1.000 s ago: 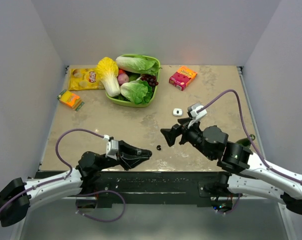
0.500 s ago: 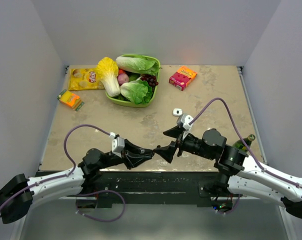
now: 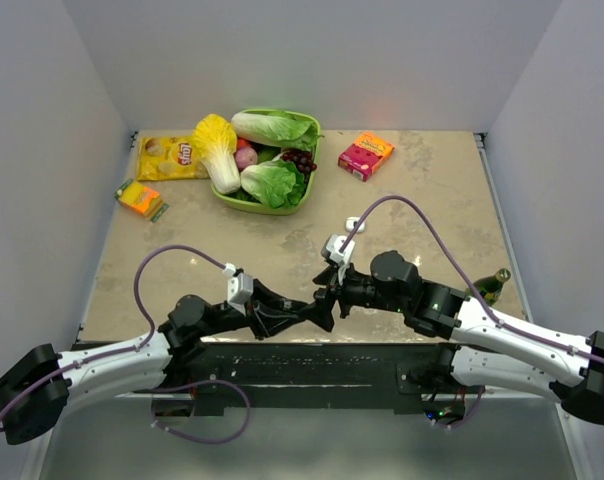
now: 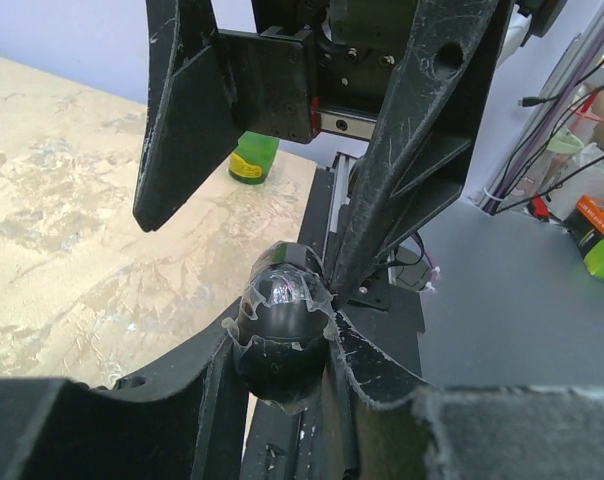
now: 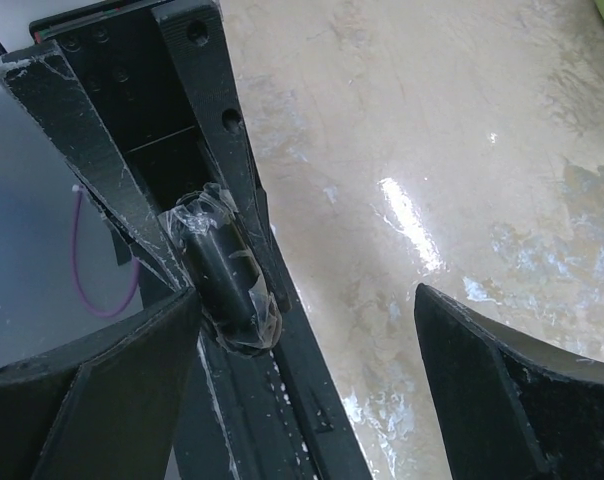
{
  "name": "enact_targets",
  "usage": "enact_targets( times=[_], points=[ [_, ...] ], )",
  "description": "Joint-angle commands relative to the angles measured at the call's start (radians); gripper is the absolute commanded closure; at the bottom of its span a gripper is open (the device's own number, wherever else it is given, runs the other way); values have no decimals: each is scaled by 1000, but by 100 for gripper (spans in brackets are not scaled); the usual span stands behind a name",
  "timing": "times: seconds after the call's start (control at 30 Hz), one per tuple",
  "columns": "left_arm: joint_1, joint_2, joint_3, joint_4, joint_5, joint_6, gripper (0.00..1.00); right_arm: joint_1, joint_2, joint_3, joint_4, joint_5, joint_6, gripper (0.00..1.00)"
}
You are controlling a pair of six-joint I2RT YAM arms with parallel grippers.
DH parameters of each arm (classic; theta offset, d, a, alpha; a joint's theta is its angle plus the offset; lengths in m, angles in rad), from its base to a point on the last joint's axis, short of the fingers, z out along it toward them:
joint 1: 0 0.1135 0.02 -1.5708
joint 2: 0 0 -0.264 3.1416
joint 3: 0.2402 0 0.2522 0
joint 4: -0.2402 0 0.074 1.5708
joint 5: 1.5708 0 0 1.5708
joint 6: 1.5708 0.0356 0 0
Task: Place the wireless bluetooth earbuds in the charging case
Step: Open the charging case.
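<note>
As far as I can tell from the top cam, the charging case is held in my left hand just below frame ctr. Its long side runs approx left-right across the picture. It's too small for me to say which way the lid faces. A purple cable loops just beside it.

The tabletop is mottled beige, boxed in by pale grey walls. At upper ctr sits a green basket w/ cabbages. A yellow chip bag and a small orange pack are at upper left, a pink box at upper right of ctr. A green bottle stands at the right edge by my right arm.

The case sits in my left hand, right at the right hand's fingertips.

My left hand pinches the case, a black oval object, long axis along the fingers, w/ clear film bunched round it. My right hand is spread wide, tip to tip w/ the left. Its fingers straddle the object w/o clamping it. One finger is just beside it; can't tell if it touches.
</note>
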Motion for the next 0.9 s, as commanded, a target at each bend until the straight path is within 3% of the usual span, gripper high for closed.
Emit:
enact_targets(
  times=[0.0,0.3,0.87],
  points=[
    [-3,-18,36,74,46,-17,100,-2,1,43,-8,29,-12,11],
    [-5,-24,9,100,67,-8,100,-1,-25,49,-8,138,31,11],
    [-5,-18,4,65,13,-5,100,-1,-65,69,10,118,54,7]
  ],
)
